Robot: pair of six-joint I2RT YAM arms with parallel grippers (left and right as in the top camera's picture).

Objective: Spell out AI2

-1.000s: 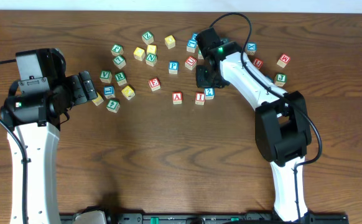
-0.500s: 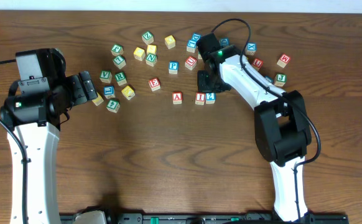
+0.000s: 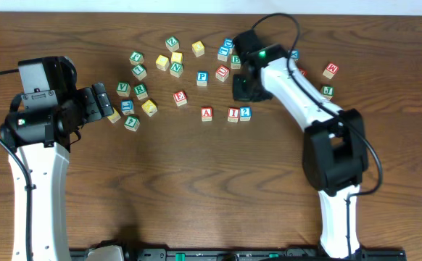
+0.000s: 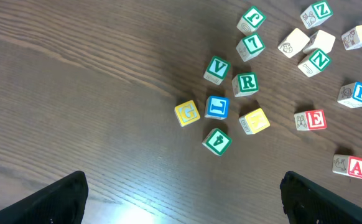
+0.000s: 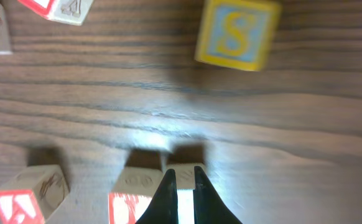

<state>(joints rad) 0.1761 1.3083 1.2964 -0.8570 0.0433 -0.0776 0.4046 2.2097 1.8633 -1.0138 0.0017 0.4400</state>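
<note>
Three blocks stand in a row mid-table: the red A block (image 3: 207, 113), the red I block (image 3: 233, 114) and the blue 2 block (image 3: 245, 112), which touches the I. My right gripper (image 3: 241, 90) is shut and empty, just behind the 2 block. In the right wrist view its fingers (image 5: 182, 177) point down over the 2 block (image 5: 185, 165), with the I block (image 5: 133, 186) and the A block (image 5: 28, 196) to the left. My left gripper (image 3: 104, 106) is open and empty at the left; its fingers (image 4: 181, 199) frame bare wood.
Several loose letter blocks lie scattered behind the row, among them P (image 3: 202, 76), E (image 3: 180, 97) and a yellow S block (image 5: 234, 34). A cluster with V (image 4: 217, 68), R (image 4: 247, 83) and G (image 4: 186, 112) lies in front of the left gripper.
The 2 block slid down beside the I block, into line with it. The right gripper then drew back and a little to the right. The left arm has not moved.
</note>
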